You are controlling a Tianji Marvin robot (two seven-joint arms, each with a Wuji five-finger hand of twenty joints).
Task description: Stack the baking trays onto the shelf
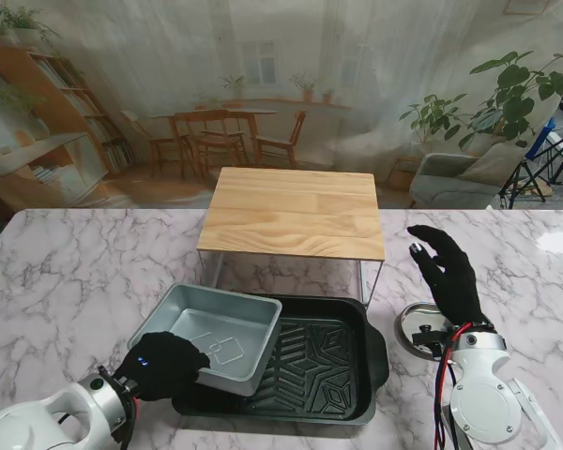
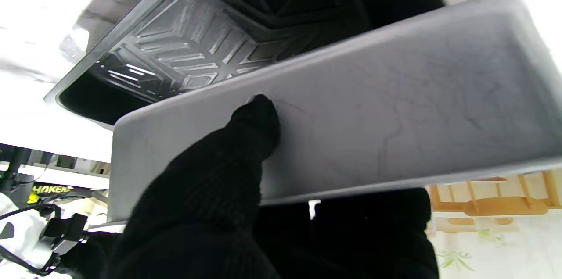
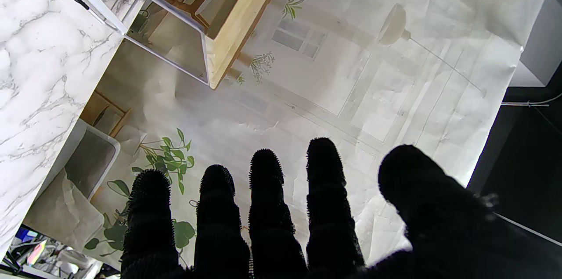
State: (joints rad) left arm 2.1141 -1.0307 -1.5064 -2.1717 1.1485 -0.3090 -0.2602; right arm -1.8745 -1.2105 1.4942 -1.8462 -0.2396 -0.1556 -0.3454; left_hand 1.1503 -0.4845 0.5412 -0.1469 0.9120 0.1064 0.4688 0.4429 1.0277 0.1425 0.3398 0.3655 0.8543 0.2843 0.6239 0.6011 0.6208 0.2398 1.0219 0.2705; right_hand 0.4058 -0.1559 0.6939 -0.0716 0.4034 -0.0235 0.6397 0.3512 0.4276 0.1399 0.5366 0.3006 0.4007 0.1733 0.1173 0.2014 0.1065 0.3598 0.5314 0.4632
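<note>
The desk [image 1: 66, 272] has a glossy white marble look with grey veins. The shelf [image 1: 296, 211] has a pale, matt wood top with visible grain on thin metal wire legs [image 1: 364, 281]. The grey tray [image 1: 216, 333] looks like smooth, matt metal; the dark tray [image 1: 328, 370] is black with an embossed, slightly shiny bottom. Both robot hands, left [image 1: 161, 366] and right [image 1: 448, 272], wear black, fuzzy knitted cloth.

Wooden-topped wire-legged shelf [image 1: 298, 212] stands on the marble table [image 1: 66, 272], farthest from me. Nearer, the grey metal baking tray [image 1: 211, 333] is held by my left hand above the black patterned baking tray [image 1: 328, 361], at its left end.
</note>
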